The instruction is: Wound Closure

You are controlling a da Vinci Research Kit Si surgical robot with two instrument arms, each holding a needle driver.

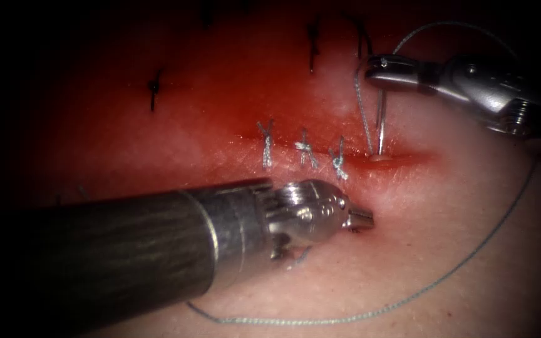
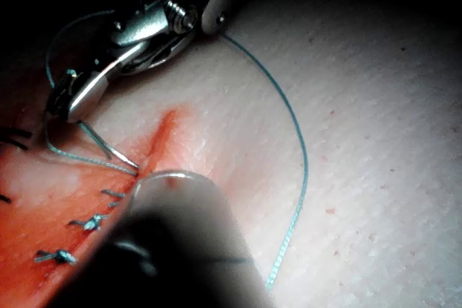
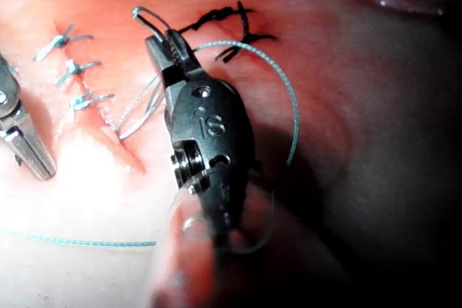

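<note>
The tissue (image 1: 446,238) carries a horizontal cut (image 1: 408,156) with three knotted grey stitches (image 1: 306,151) across it. My right tool (image 1: 377,62) comes in from the upper right, shut on the curved needle (image 1: 381,119) near its tail end. The needle points straight down and its tip meets the tissue at the cut, just right of the last stitch; the needle (image 2: 115,151) and the right tool (image 3: 162,37) show this close up. Grey thread (image 1: 345,318) runs beside the needle and loops wide over the near tissue. My left tool (image 1: 361,219) is shut, empty, its tip resting on the near edge below the needle.
Dark stitches (image 1: 313,47) and another dark stitch (image 1: 153,91) sit on the far tissue. Red fluid (image 1: 220,119) stains the area around the cut. The left tool's thick shaft (image 1: 126,250) covers the lower left. A thread piece (image 1: 298,256) lies under the left tool.
</note>
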